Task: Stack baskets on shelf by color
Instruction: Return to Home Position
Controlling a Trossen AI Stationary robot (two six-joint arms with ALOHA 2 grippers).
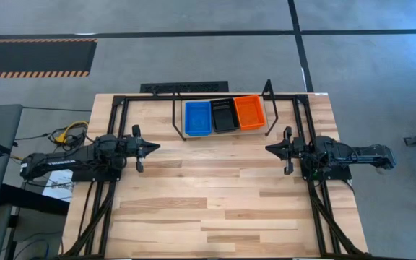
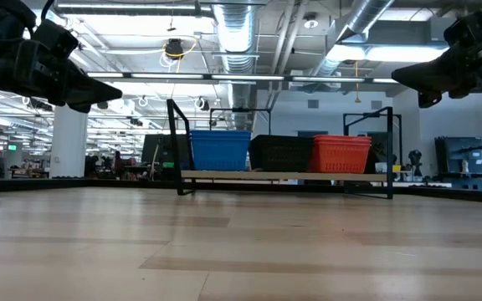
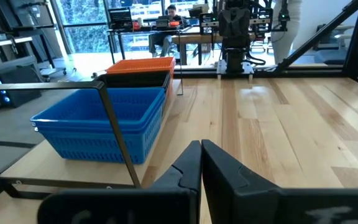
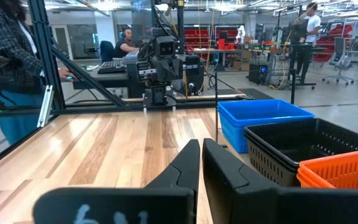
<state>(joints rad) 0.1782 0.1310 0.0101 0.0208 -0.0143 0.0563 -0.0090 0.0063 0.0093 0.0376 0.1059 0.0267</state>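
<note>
On the shelf (image 2: 283, 175) at the table's far middle stand three nested stacks of baskets side by side, bottoms on the wooden board: blue (image 1: 198, 118) on the left, black (image 1: 224, 115) in the middle, red-orange (image 1: 249, 112) on the right. My left gripper (image 1: 157, 147) hovers at the table's left, pointing level toward the right, shut and holding nothing. My right gripper (image 1: 267, 149) hovers at the table's right and faces it, slightly open and holding nothing. Both are nearer than the shelf and apart from it. The left wrist view shows the blue stack (image 3: 101, 121) closest to that arm.
Black frame rails (image 1: 114, 119) (image 1: 303, 119) run along the table beside each arm's base. The shelf's upright end loops (image 2: 174, 146) (image 2: 389, 150) rise above the baskets. Cables (image 1: 67, 133) lie off the table's left. People sit and stand in the room beyond (image 4: 126, 43).
</note>
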